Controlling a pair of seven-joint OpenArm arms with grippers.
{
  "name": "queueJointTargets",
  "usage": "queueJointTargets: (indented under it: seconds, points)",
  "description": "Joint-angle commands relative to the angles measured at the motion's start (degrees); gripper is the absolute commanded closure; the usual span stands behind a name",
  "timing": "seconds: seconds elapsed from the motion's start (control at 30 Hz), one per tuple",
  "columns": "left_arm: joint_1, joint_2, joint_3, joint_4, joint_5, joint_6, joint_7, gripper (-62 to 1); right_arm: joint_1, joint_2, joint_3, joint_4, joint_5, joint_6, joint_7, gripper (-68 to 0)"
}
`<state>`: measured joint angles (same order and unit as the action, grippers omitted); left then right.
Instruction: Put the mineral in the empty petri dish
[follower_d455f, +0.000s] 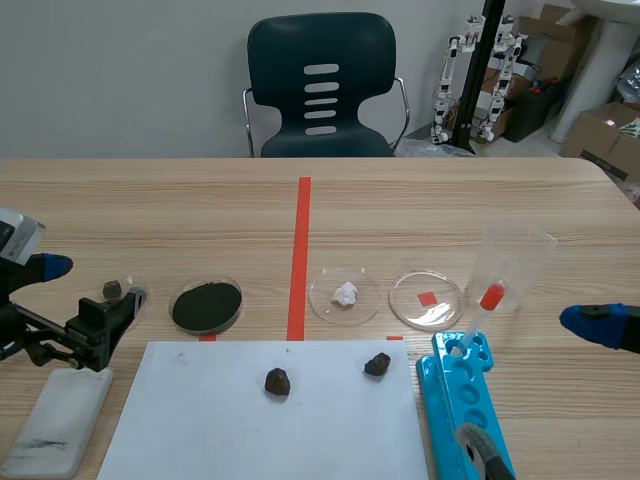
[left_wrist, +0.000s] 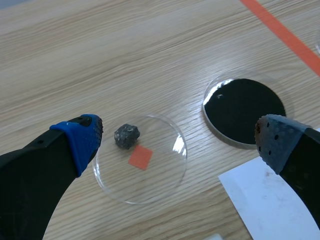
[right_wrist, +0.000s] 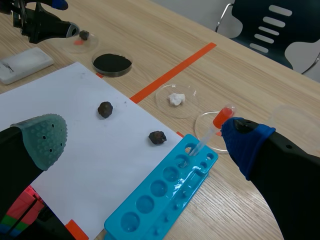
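Note:
A small grey mineral (left_wrist: 126, 135) lies inside the leftmost petri dish (left_wrist: 155, 186), beside the orange mark under the glass. My left gripper (left_wrist: 177, 137) hangs open above that dish, one finger on each side, touching nothing. In the scene view the same mineral (follower_d455f: 112, 290) shows just beyond the left gripper (follower_d455f: 85, 290). Two dark brown minerals (follower_d455f: 277, 381) (follower_d455f: 377, 364) rest on the white paper (follower_d455f: 200, 420). An empty petri dish (follower_d455f: 426, 298) sits right of the red tape line. Over the table's right side, my right gripper (right_wrist: 145, 145) stands open and holds nothing.
A dish of black powder (follower_d455f: 206, 305) and a dish holding a white lump (follower_d455f: 345, 295) stand between the two glass dishes. A blue well tray (follower_d455f: 465, 410), a red-bulbed pipette (follower_d455f: 490, 298) and a clear beaker (follower_d455f: 515, 265) are at the right. A white block (follower_d455f: 60, 420) lies front left.

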<state>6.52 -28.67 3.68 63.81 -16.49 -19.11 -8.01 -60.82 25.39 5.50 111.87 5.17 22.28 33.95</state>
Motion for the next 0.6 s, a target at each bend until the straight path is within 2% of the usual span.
queueJointTargets:
  seconds: [0.0,0.17,0.57]
  points:
    - [0.6,-1.2,-0.3,1.9,-0.3,0.1,-1.0,-62.3,0.0,0.0,0.0,0.7,0.6,0.0,0.9,-65.3]
    - [2.1,-1.7,-0.3,4.5,-0.3,0.1,-1.0,-62.3,0.0,0.0,0.0,0.7,0.6,0.0,0.8,-65.3]
    - [2.1,-1.7,-0.3,4.5,-0.3,0.1,-1.0,-62.3,0.0,0.0,0.0,0.7,0.6,0.0,0.9,-65.3]
